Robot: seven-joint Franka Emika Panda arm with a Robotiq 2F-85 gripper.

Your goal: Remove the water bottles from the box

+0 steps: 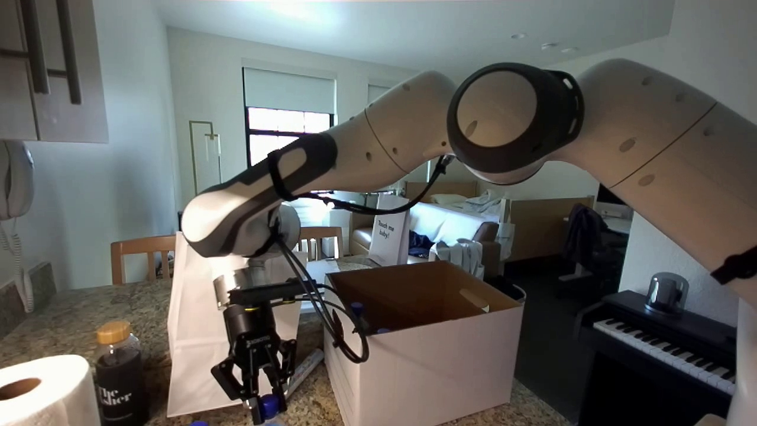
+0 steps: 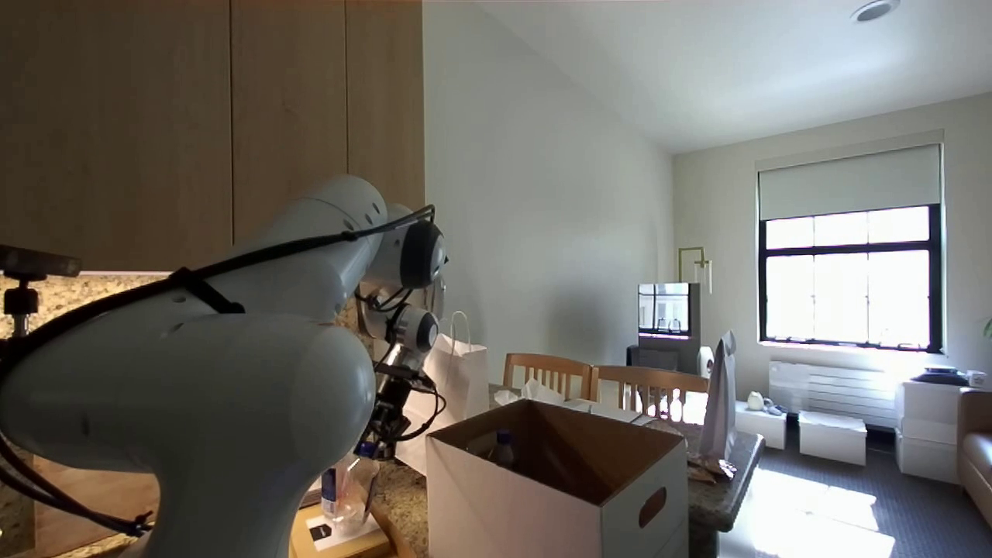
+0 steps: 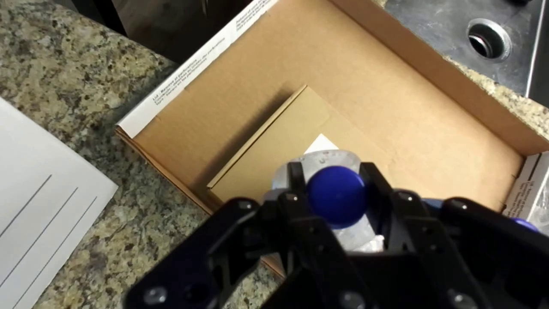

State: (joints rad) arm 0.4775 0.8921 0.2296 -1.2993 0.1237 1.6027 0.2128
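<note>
My gripper [image 3: 333,174] is opening on a clear water bottle [image 3: 330,159], its fingers on both sides of the blue cap [image 3: 336,201]. In an exterior view this bottle [image 2: 339,488] hangs or stands upright over a flat brown carton; whether its base touches is hard to tell. The gripper [image 1: 269,409] is low beside the white box [image 1: 432,361], outside it. Inside the box another water bottle [image 2: 503,449] shows, and in an exterior view blue caps [image 1: 356,308] peek over the rim. A further blue cap [image 3: 525,224] is at the wrist view's right edge.
A shallow cardboard tray [image 3: 240,56] holding the flat carton [image 3: 274,141] lies under the gripper, with a metal sink [image 3: 441,34] beyond. A white paper bag [image 1: 195,355], a dark bottle [image 1: 120,378] and a paper roll [image 1: 53,396] stand nearby on the granite counter.
</note>
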